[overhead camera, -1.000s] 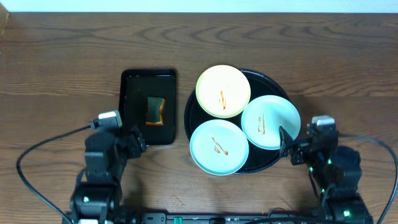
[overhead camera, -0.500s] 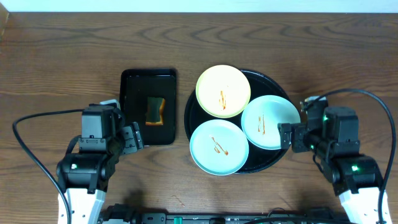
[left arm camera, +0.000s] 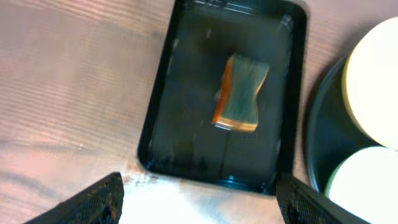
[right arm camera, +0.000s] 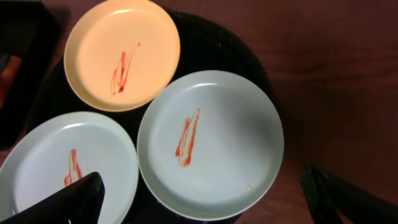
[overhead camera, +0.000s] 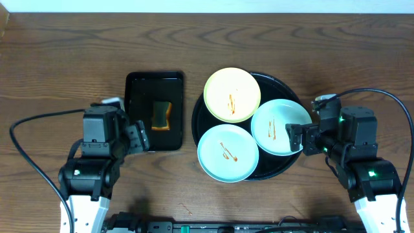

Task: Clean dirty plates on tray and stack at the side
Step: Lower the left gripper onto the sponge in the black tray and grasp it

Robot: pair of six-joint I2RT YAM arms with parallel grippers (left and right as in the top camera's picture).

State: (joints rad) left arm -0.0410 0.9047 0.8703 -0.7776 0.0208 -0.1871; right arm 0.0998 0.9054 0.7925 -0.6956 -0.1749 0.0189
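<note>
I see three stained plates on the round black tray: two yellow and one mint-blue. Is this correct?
Not quite. The overhead view shows one yellow plate and two mint-blue plates. All three are stained and sit on the round black tray.

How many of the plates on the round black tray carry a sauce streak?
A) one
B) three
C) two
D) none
B: the pale yellow plate, the right mint plate and the near mint plate each show an orange-brown streak in the middle.
</note>
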